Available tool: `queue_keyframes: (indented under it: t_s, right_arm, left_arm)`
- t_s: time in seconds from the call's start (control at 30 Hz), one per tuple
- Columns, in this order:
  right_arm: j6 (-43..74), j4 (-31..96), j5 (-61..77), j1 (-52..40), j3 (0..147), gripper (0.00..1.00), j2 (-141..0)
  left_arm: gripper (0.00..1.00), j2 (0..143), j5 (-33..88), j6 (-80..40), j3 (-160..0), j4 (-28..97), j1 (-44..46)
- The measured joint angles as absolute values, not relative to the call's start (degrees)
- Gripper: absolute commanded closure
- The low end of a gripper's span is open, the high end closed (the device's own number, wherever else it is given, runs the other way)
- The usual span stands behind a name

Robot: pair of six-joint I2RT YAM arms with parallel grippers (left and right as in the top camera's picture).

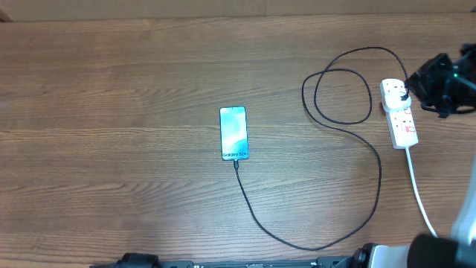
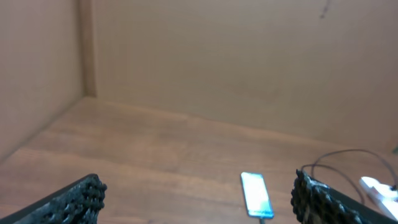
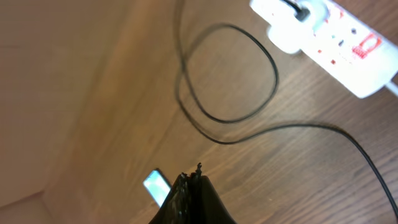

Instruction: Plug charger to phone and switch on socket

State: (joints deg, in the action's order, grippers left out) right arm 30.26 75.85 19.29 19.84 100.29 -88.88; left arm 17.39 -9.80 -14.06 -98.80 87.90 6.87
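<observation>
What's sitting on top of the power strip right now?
A white plug sits in the power strip, its cable looping away to the phone. Red markings show on the remaining face. The outlet under the plug is covered.

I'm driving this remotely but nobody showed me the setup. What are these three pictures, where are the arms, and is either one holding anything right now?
There are two robot arms at a wooden table. One picture looks straight down from above; the other two come from a camera on each wrist.

From above, the phone lies mid-table with its screen lit. The black charger cable runs from the phone's near end, loops, and ends at a plug in the white socket strip on the right.

The right gripper is near the socket, jaws shut, holding nothing. The left gripper is at the near edge, jaws wide open and empty, looking toward the phone.
</observation>
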Motion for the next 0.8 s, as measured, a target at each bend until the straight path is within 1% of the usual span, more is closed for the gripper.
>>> queue_keyframes:
  t_s: [0.17, 0.43, 0.8]
  right_arm:
    - [27.42, 77.12, 21.67, 19.92, 100.29, 0.96, -81.06]
    - [24.58, 79.90, 25.74, 19.97, 100.29, 0.96, -77.14]
    - [24.16, 82.06, 28.23, 19.94, 100.29, 0.96, -71.68]
  left_arm:
    - [0.00, 14.94, -9.89, -14.06, -98.59, 96.40, 3.77]
    - [0.00, 10.92, -9.93, -14.06, -98.56, 96.68, -0.89]
    - [0.00, 5.54, -9.93, -14.06, -98.56, 96.71, -1.19]
